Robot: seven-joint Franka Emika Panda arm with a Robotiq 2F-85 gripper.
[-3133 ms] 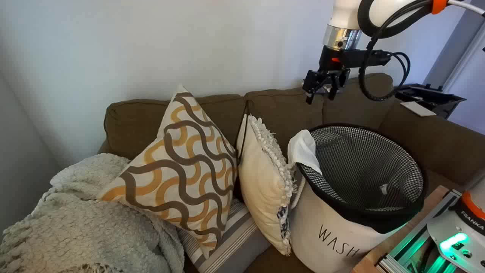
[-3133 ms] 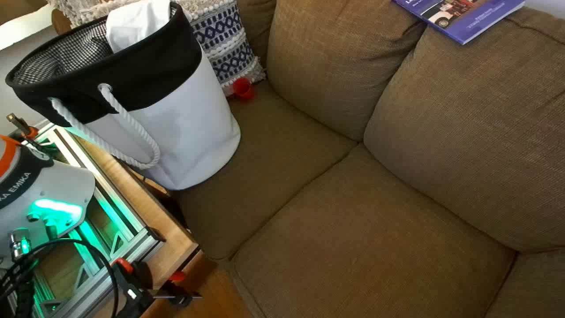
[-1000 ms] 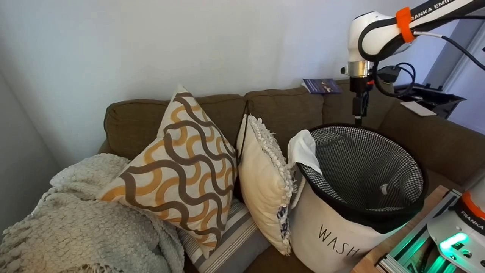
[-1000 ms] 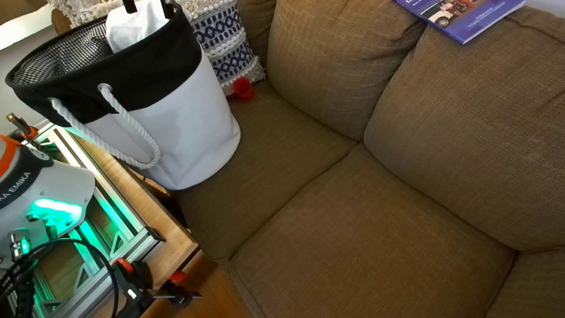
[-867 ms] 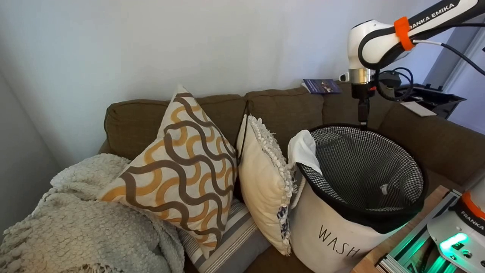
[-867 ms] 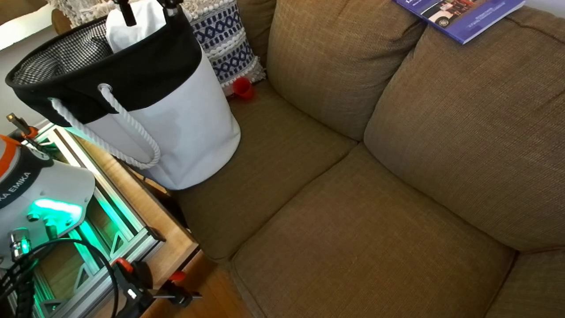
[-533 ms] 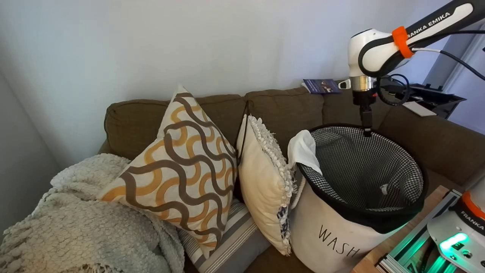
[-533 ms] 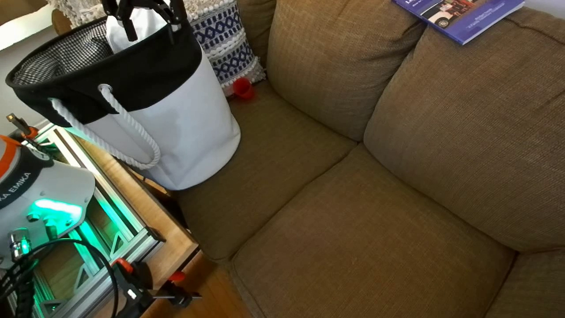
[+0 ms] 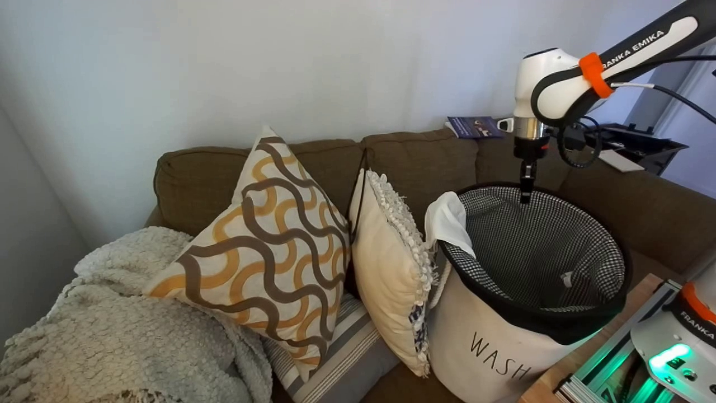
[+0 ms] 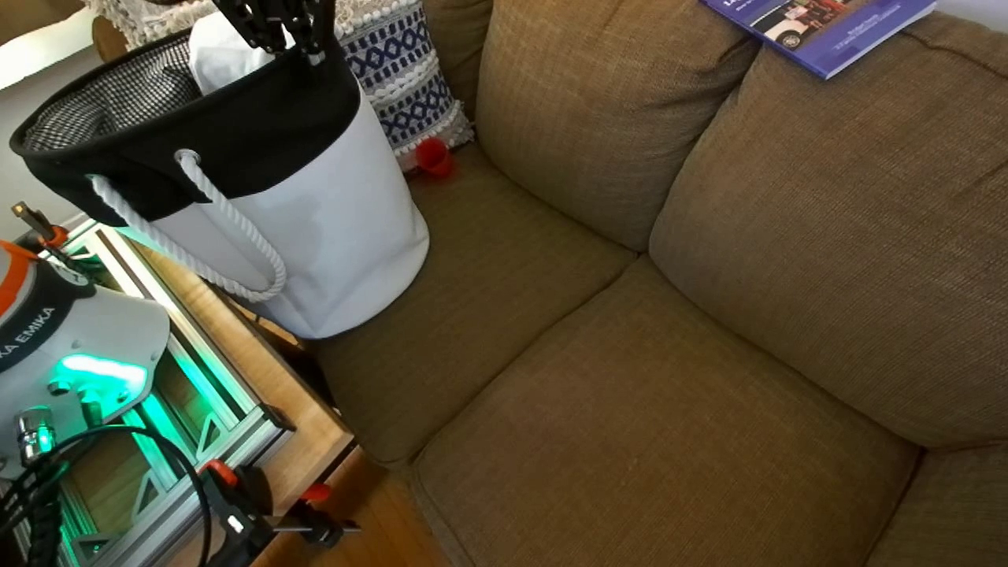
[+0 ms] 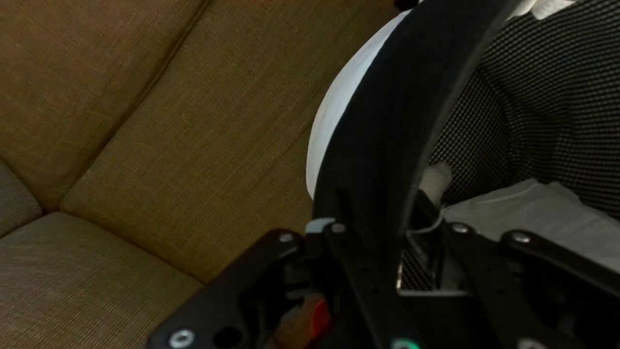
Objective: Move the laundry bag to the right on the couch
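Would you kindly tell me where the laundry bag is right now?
In an exterior view, the laundry bag stands at the picture's left on the couch, between the wooden table and the navy-patterned pillow, with the gripper at its rim.

In an exterior view, can't see the foot of the laundry bag (image 9: pixel 492 327), cut off by the bottom edge, nor name the white speck (image 9: pixel 567 279) inside, too small. Can't follow the grey blanket (image 9: pixel 128 336) past lower left or the robot arm (image 9: pixel 629 53) past upper right. In an exterior view, see only the lower end of the gripper (image 10: pixel 297 53), clipped at upper left. In the wrist view, can't judge the grip from blurred fingers (image 11: pixel 334 242), nor name the red sliver (image 11: pixel 319 317) behind, bottom centre.
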